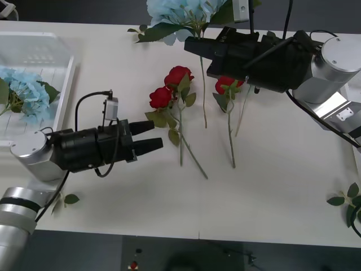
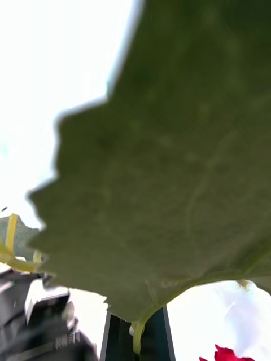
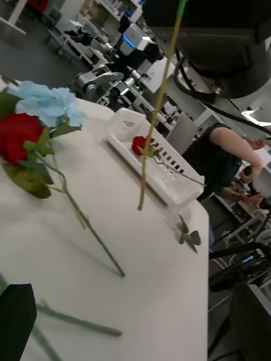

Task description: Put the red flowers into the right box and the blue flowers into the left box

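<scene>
Front view: left claw (image 1: 148, 137) open, empty, beside red flowers (image 1: 169, 90) mid-bench. Right claw (image 1: 194, 45), far side, jaws shut.

Right wrist view: a leaf (image 2: 169, 169) up close.

Left wrist view: a stem (image 3: 159, 107) hangs. Flowers light, floppy; grip stems.

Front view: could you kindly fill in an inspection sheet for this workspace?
Surface: white table.
Job's things: three red roses lying mid-table; one blue flower in left box; one red rose in right box.
Clutter: loose leaf sprigs at the table's right edge.
Grippers: left gripper open beside the roses; right gripper holding second blue flower by its stem.
Cables: black cable looped over left wrist.
Surroundings: lab benches beyond the table.
</scene>
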{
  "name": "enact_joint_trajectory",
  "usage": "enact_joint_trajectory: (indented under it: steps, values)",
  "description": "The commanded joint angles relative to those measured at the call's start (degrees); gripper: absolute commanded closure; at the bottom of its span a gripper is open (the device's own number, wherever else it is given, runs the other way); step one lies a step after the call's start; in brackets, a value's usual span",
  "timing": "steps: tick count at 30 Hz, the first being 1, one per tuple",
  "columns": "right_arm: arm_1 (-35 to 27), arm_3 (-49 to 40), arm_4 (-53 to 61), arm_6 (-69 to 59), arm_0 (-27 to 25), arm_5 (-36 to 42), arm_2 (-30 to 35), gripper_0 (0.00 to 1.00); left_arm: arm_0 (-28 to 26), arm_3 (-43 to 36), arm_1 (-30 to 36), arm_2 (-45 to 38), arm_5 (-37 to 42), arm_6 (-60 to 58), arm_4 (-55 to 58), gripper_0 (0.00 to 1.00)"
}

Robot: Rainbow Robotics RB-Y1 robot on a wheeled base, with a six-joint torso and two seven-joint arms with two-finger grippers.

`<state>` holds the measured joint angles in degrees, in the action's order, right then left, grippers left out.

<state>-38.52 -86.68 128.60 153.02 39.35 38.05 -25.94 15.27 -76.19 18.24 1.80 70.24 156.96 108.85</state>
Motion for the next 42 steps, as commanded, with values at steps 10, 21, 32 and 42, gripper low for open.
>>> enact_joint_trajectory:
  steps: [10,21,32,42]
  values:
    - [0.11,-0.78,0.87,1.98,2.92,1.76,-0.16,1.00,5.82,1.31,-9.10,3.65,-2.83,-1.96,-2.24,0.00]
    - [0.29,-0.78,0.87,-0.35,3.45,3.17,-0.16,1.00,8.99,1.31,-9.54,6.37,-10.21,-1.96,-2.68,0.07]
    - [0.29,-0.78,0.78,-1.32,3.36,3.70,-0.25,1.00,12.15,1.31,-9.54,8.39,-15.92,-1.96,-2.77,1.00]
    - [0.29,-0.78,0.34,-1.94,3.36,3.96,-0.25,1.00,12.15,1.31,-9.01,8.31,-17.42,-1.96,-2.68,1.00]
